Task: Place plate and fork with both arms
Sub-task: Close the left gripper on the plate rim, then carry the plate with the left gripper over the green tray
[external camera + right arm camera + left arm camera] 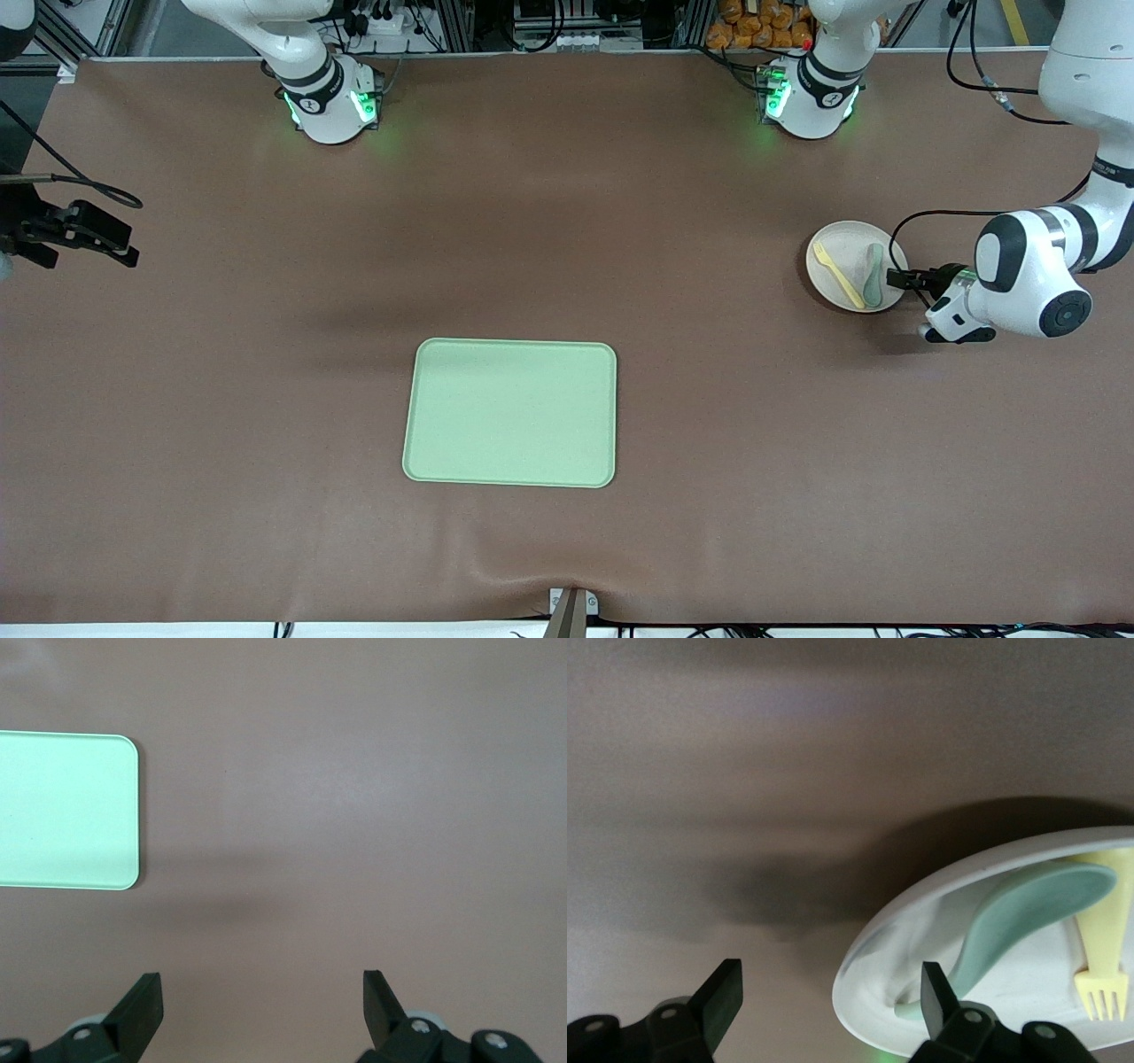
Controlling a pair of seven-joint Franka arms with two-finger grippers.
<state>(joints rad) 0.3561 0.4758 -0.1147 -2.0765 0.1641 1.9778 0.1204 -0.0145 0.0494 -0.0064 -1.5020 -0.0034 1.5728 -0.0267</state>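
The off-white plate (842, 251) lies toward the left arm's end of the table. On it rest the pale-yellow fork (838, 275) and a grey-green spoon (874, 275). My left gripper (904, 281) is low at the plate's rim, open. In the left wrist view, the gripper (830, 983) straddles the plate (939, 895): one finger stands over the dish by the spoon (1028, 908), the other outside over the mat. The fork (1103, 948) lies beside the spoon. My right gripper (128, 248) waits open over the right arm's end of the table, holding nothing (261, 985).
A rectangular light-green tray (511, 413) lies mid-table, nearer the front camera than the plate; its corner shows in the right wrist view (62, 811). A brown mat covers the table. Both arm bases stand along the table's edge farthest from the camera.
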